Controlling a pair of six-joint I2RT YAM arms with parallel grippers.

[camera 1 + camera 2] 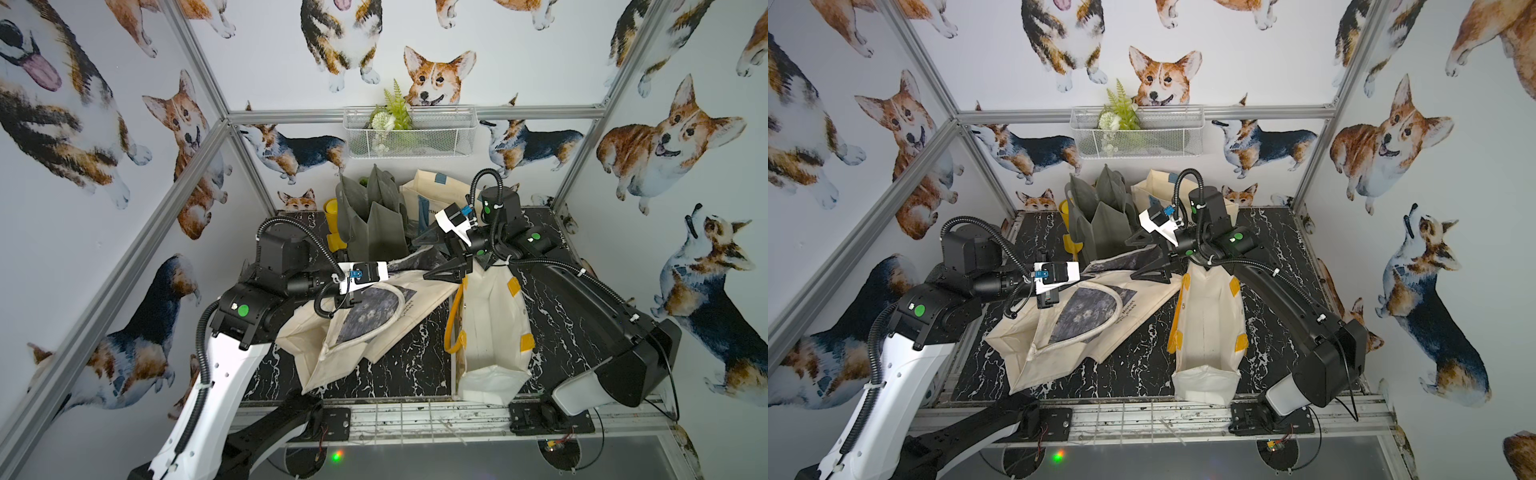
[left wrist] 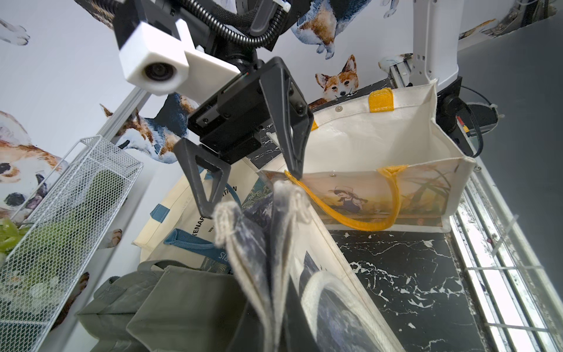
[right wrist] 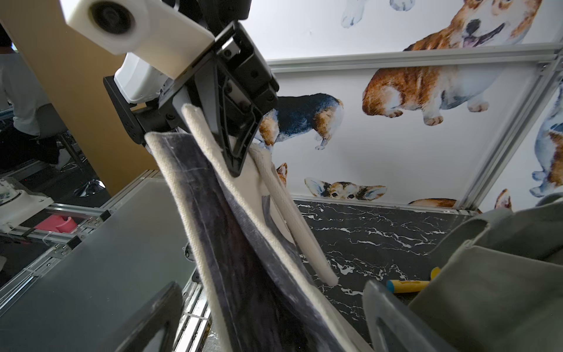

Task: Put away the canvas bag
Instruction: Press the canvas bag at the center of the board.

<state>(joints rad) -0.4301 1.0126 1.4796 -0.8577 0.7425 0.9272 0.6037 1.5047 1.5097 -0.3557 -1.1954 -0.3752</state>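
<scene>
The left claw point(image 3: 231, 161) is clamped on the rim of the canvas bag point(image 1: 365, 316). The right claw point(image 2: 251, 195) is spread apart — the raised rim lies between its jaws. Long axis: tabletop point(image 1: 415, 374) centre toward front-left corner.

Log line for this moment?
left tool: shut on canvas bag edge | right tool: open beside that edge | bag: edge raised, not stowed
</scene>
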